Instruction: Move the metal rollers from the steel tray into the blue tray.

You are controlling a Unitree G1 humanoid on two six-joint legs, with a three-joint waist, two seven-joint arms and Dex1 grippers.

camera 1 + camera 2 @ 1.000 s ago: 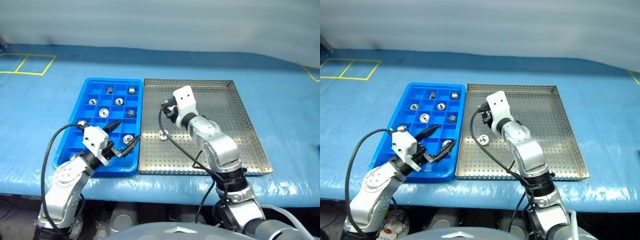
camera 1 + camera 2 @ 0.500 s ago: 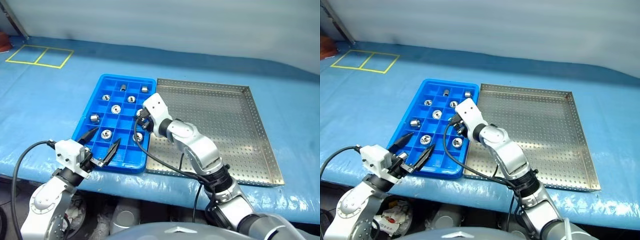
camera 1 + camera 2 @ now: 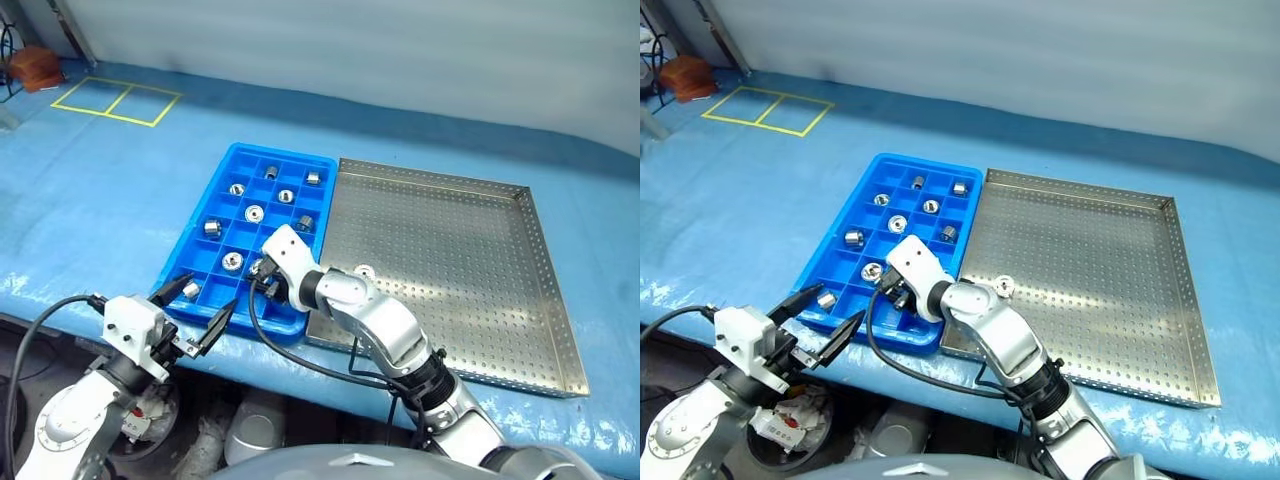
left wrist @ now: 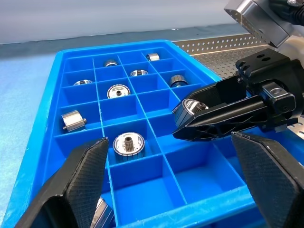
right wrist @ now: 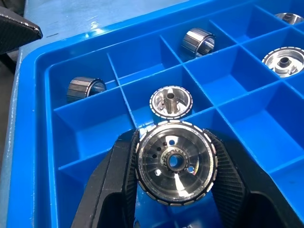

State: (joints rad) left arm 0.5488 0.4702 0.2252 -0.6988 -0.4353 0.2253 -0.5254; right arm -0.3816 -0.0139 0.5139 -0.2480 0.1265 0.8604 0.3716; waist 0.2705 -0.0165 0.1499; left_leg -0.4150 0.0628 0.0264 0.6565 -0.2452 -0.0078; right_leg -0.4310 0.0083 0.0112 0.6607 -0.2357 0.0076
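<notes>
1. Since a second ago, your right gripper (image 3: 262, 283) has crossed from over the steel tray (image 3: 470, 270) to the near rows of the blue tray (image 3: 228, 210), and your left gripper (image 3: 200, 305) has drawn back to that tray's near edge.
2. Note the right gripper: its two fingers are pinched on a roller (image 5: 174, 160), held by the rim, hovering over an empty compartment.
3. Note the left gripper: fingers spread wide, holding nothing.
4. Locate the remaining work: one roller left (image 3: 364, 271) lies on the steel tray's perforated floor near the blue tray. Several rollers (image 4: 128, 143) already sit in separate compartments.
5. Expect each roller to be rigid, smooth and likely slippery, dense for its size. Grip across the outer ribbed rim, as now; the hollow centre offers no hold.
6. Release low inside the compartment walls, since a dropped roller may bounce or roll.
7. No brand, label or legible writing can be seen on the trays or rollers.
</notes>
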